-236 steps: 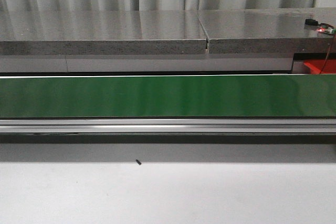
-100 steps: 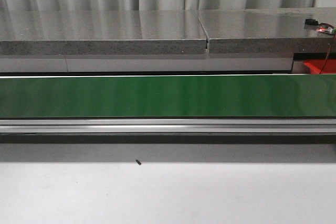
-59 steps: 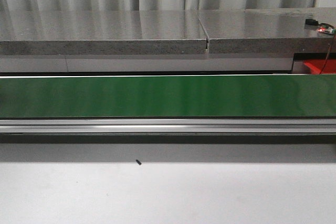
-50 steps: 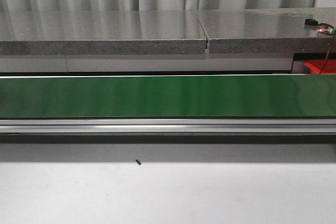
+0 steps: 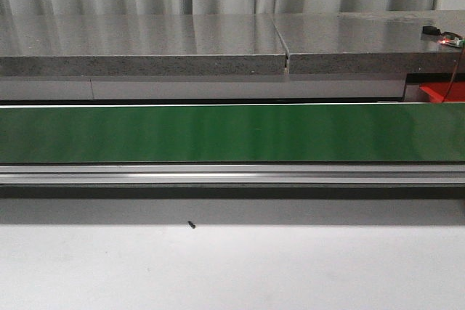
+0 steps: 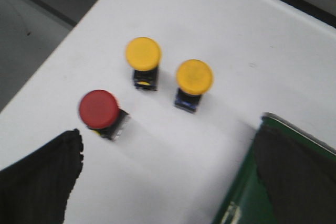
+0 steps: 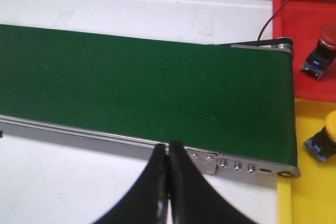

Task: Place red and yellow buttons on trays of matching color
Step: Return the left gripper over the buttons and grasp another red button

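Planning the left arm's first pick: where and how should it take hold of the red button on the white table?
Grip the red button on its dark square body, just under the round cap, coming from above. The flat-sided body gives the fingers better purchase than the domed cap, and it stands clear of both yellow buttons. The left gripper is already open.

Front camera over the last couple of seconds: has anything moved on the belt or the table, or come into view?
Nothing visibly changed. The green conveyor belt is bare as before, the small dark speck on the white table sits in the same spot, and the bit of red tray at far right is unchanged. Neither arm shows in the front view.
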Controlling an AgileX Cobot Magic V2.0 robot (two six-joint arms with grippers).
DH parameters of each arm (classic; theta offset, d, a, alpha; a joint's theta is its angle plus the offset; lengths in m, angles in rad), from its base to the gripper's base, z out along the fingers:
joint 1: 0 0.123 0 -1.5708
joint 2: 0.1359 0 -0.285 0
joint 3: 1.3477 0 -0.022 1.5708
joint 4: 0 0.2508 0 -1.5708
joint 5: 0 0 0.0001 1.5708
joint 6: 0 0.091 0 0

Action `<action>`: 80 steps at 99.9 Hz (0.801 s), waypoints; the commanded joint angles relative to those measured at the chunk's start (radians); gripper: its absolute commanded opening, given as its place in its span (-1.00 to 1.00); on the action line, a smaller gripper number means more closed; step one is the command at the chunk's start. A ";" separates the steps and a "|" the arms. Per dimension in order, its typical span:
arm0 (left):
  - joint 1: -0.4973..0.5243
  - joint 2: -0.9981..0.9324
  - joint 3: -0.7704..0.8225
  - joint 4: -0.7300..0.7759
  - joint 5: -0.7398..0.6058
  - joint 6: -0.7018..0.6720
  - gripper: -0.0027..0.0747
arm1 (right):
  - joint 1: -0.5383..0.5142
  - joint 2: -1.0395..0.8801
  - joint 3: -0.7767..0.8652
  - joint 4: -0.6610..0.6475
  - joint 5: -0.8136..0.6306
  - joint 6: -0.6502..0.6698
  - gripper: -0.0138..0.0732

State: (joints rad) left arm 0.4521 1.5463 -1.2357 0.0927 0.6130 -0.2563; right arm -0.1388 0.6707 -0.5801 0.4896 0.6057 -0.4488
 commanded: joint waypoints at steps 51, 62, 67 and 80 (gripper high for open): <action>0.141 0.135 -0.034 0.009 -0.145 -0.008 0.72 | 0.000 -0.004 -0.028 0.013 -0.063 -0.009 -0.84; 0.141 0.169 -0.034 0.006 -0.161 -0.008 0.72 | 0.000 -0.004 -0.028 0.013 -0.063 -0.009 -0.84; 0.141 0.187 -0.034 0.002 -0.165 -0.008 0.72 | 0.000 -0.004 -0.028 0.013 -0.063 -0.009 -0.84; 0.139 0.219 -0.036 0.002 -0.184 -0.008 0.72 | 0.000 -0.004 -0.028 0.013 -0.063 -0.009 -0.84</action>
State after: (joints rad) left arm 0.5889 1.7898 -1.2382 0.0995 0.4944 -0.2563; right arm -0.1388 0.6707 -0.5801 0.4896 0.6057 -0.4488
